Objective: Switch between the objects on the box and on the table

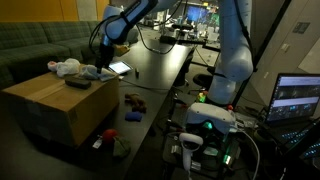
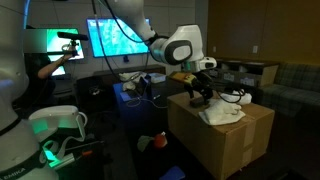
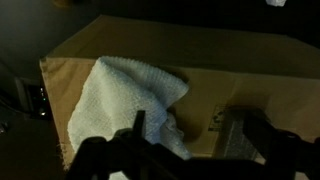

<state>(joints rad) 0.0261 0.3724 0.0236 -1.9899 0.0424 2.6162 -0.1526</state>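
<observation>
- Clearly the jaws stand wide open, gripping nothing.
- Beneath them, a white cloth (image 3: 120,105) lies crumpled on the box (image 3: 240,70) top, partly between them.

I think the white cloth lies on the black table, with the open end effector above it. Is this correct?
Not quite. The cloth lies on the box, not on the table; the wrist view shows this. The end effector is open and above it, as you say.
</observation>
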